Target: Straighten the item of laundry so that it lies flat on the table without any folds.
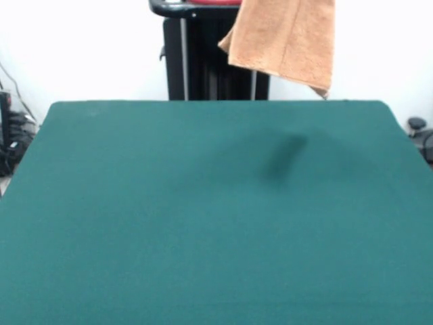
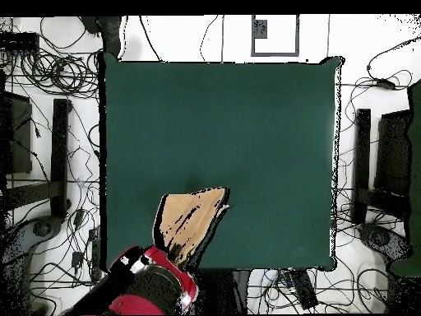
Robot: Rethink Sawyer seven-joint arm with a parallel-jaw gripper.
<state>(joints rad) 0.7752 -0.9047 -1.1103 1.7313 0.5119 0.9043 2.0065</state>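
Dark green felt-covered table [image 1: 203, 217] lies bare while the light orange-tan terry towel [image 1: 287, 40] hangs bunched above its robot-side edge, apparently lifted mid-task, gripper hidden so its grip is unclear; next, lowering and spreading it.

Tangled cables [image 2: 57, 74] litter the floor beside black stands [image 2: 363, 156], possibly equipment frames.

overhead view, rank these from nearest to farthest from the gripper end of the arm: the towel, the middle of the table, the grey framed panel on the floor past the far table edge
1. The towel, hanging at the arm's red end, so the gripper is hidden.
2. The middle of the table, further up the picture.
3. The grey framed panel, beyond the table's top edge.
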